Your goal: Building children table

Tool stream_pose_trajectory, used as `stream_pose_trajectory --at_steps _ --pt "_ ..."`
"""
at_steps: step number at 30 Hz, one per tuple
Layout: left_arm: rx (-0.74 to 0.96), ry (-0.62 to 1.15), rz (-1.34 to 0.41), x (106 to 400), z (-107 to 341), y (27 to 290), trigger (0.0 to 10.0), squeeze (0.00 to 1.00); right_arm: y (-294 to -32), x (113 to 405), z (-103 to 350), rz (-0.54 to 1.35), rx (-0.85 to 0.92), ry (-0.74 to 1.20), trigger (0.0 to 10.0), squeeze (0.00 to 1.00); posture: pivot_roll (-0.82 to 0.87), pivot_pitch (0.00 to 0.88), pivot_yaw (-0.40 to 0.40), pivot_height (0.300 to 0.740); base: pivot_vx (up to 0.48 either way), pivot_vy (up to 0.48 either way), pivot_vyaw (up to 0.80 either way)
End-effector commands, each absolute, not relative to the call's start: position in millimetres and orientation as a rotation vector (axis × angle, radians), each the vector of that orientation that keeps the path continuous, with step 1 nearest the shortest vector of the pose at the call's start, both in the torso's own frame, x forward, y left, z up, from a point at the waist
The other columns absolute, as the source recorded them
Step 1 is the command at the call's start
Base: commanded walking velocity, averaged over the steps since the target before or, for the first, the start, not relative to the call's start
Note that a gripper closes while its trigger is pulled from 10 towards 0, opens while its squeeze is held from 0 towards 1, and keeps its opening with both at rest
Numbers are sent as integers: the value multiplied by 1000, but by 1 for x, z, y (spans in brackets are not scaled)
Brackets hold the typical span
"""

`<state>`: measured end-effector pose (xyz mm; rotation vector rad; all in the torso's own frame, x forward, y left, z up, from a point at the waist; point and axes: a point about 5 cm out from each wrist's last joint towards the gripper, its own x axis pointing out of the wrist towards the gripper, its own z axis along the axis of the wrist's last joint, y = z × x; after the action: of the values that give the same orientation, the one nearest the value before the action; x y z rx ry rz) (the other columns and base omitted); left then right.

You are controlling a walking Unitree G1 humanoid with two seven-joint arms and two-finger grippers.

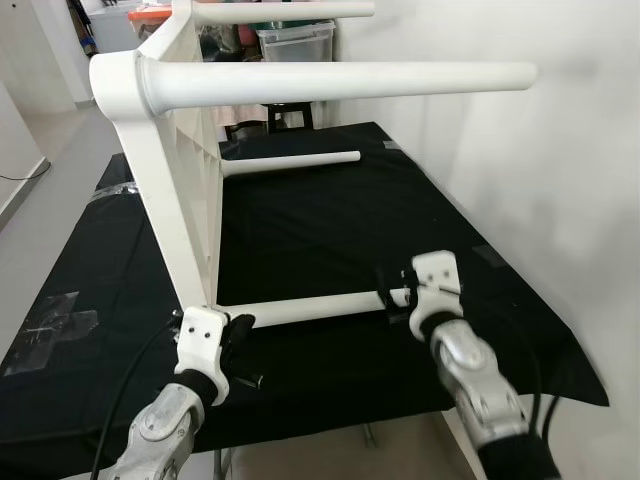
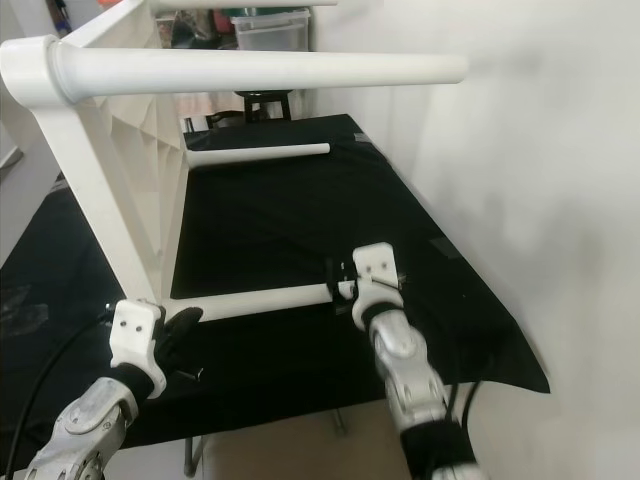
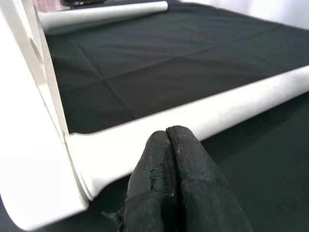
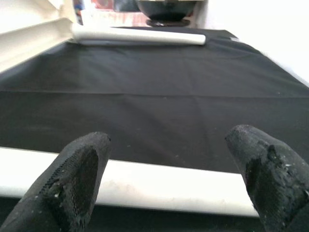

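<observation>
While the white plastic children's table [image 1: 180, 200] lies on its side on the black cloth [image 1: 330, 230], the left gripper [image 3: 166, 145], fingers pressed together, sits at lower left beside its lowest round leg [image 1: 310, 308]; the right gripper [image 4: 169, 159] spreads wide around that leg's end, lower centre.

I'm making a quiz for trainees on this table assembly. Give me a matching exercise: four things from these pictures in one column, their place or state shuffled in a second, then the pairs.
Things:
1. left gripper
2. right gripper
3. lower near table leg
4. black cloth

States:
A. spread over the work surface
B. jaws open, astride the leg's free end
C. lying on the cloth
D. jaws shut, by the leg's base

Pairs: 1-D, 2-B, 3-C, 4-A
</observation>
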<state>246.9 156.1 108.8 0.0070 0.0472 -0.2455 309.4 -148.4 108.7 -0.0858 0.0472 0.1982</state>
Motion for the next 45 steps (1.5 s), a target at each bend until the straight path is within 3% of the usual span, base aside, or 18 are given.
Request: stream_pose_trajectory --at_steps 1,6,16,25,33,45 --pt "12 32 -249 245 111 154 10000 0 -144 307 119 224 -66 -5 10000 0 -33 0 16 740 0 -472 0" --pt "4 24 -238 249 111 152 10000 0 -141 303 118 244 -79 -7 10000 0 -42 0 26 740 0 -472 0" --pt "17 11 -193 252 113 159 10000 0 -152 317 139 235 -187 -92 10000 0 -42 0 28 740 0 0 64" --pt "13 -1 -144 254 117 170 10000 0 -155 318 148 250 -130 -125 10000 0 -39 0 25 740 0 0 515" --pt "13 -3 -144 254 117 169 10000 0 -154 318 145 262 -249 -114 10000 0 -40 0 31 740 249 0 436" --pt "-17 -1 -186 255 118 163 10000 0 -145 317 142 298 -197 -101 10000 0 -38 0 29 740 267 0 200"
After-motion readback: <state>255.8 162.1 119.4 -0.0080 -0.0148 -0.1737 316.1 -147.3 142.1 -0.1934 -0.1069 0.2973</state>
